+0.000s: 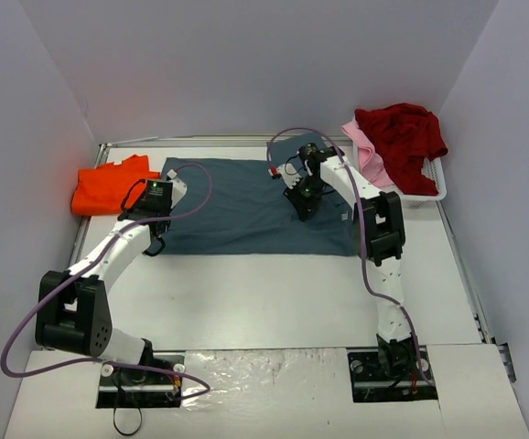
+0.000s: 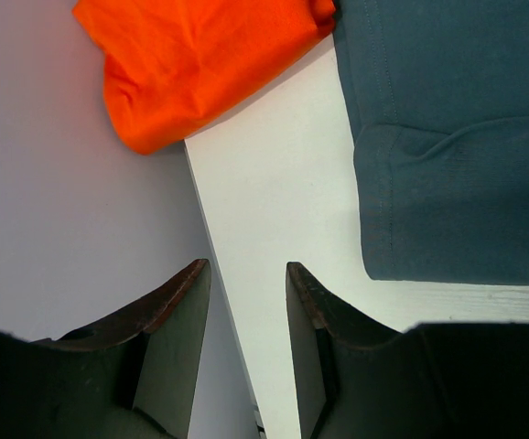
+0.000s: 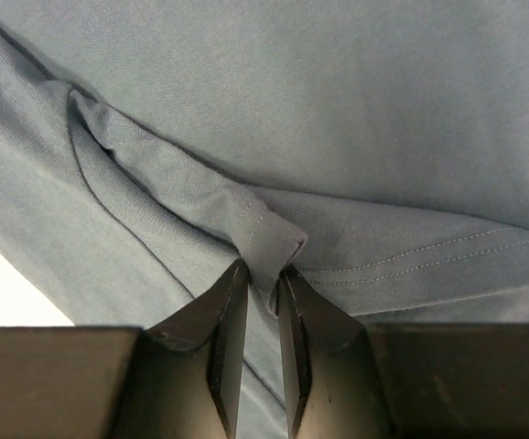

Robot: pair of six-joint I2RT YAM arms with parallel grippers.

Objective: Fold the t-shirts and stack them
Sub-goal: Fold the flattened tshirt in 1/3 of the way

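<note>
The right hand (image 3: 263, 274) is nearly closed on only a thin pinch of hem of the slate blue-grey t-shirt (image 1: 246, 206), which lies spread flat mid-bench. I judge the cloth could slip free on a lift, or fold skewed, because the left hand (image 2: 246, 270) hangs open and empty over the bench's left edge, beside the shirt's corner. The bench (image 1: 274, 293) is smooth and white, boxed in by plain pale walls (image 1: 246, 64), with the orange t-shirt (image 1: 109, 186) at its far left and the dark red t-shirt (image 1: 402, 133) and pale pink t-shirt (image 1: 367, 146) heaped on a white basket (image 1: 425, 194) at far right.
</note>
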